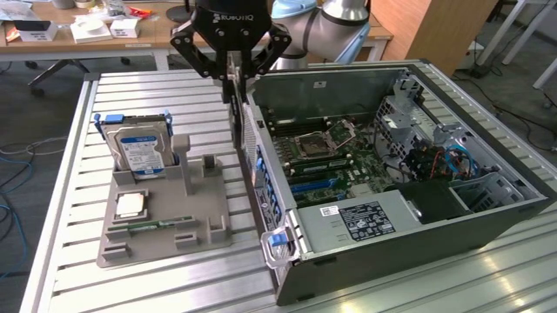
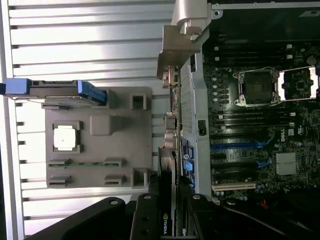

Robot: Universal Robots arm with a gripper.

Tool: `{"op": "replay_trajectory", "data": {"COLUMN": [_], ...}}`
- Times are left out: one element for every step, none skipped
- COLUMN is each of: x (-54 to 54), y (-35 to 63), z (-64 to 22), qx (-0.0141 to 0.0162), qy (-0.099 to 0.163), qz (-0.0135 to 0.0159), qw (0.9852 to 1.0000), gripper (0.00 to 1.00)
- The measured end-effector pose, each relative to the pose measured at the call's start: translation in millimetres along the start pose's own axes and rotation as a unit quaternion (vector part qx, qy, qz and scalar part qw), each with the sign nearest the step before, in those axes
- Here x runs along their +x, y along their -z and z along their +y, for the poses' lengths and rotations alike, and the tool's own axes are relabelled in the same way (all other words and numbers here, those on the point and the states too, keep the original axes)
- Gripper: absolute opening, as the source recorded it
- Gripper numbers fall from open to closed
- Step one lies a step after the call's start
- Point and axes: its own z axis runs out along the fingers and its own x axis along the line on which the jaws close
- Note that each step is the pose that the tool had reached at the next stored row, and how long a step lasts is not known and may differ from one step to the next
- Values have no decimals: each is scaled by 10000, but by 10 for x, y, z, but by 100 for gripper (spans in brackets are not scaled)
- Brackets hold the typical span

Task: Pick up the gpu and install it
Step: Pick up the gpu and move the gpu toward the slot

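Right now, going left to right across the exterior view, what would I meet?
Blue-labelled hard drive → gpu held upright in the gripper → CPU socket → blue cables.

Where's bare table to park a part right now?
Exterior view: bare slats nearer the camera than the grey holder, and beyond the hard drive to the far edge. Crowded: the gap between holder and PC case, where the pincer holds the gpu.
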Motion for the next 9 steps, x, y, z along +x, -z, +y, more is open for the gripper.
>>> {"op": "replay_trajectory", "data": {"x": [-35, -64, -91, -116, -140, -165, -191, -218, -249], "y": [-1, -2, -3, -4, -4, -5, -5, -6, -7], "z": [3, 5, 7, 8, 10, 12, 15, 17, 19], "qx": [-10, -18, -26, -33, -39, -44, -50, -56, -62], "qy": [-1, -1, -1, 0, -1, -2, -2, -2, -2], "qz": [1, 1, 2, 2, 3, 3, 4, 4, 5], "qw": [10000, 10000, 10000, 10000, 10000, 10000, 10000, 10000, 10000], "gripper": [26, 26, 26, 26, 26, 26, 26, 26, 26]}}
